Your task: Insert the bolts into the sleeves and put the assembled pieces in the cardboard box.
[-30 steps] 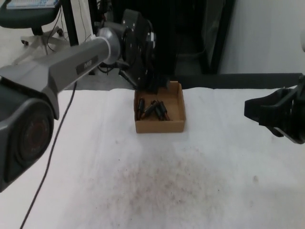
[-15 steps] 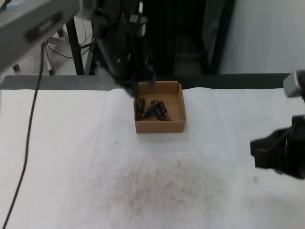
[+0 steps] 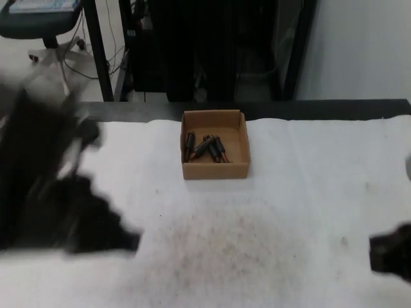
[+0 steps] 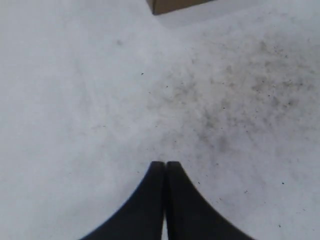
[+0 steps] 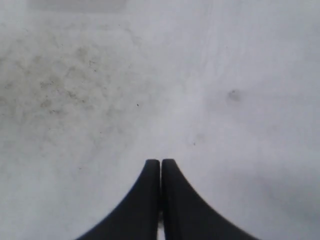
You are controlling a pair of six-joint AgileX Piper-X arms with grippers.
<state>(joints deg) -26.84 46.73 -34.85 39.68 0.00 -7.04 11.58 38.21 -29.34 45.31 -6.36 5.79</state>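
The cardboard box [image 3: 234, 168] stands at the middle back of the white bench cover, with several dark assembled bolt-and-sleeve pieces [image 3: 207, 147] lying inside it. A corner of the box [image 4: 172, 5] shows in the left wrist view. My left gripper [image 4: 165, 164] is shut with nothing in it, over the bare cover near the bench's front left. The left arm [image 3: 58, 205] is a dark blur in the high view. My right gripper [image 5: 160, 162] is shut and empty over the cover at the front right, where the right arm [image 3: 392, 253] appears.
A patch of dark specks [image 3: 218, 240] stains the cover in front of the box. Behind the bench stand dark equipment racks [image 3: 212, 45] and an office chair [image 3: 45, 25].
The left arm has swung from behind the box down to the bench's front left. The right arm has drawn back toward the front right corner. The box and its pieces have not moved.
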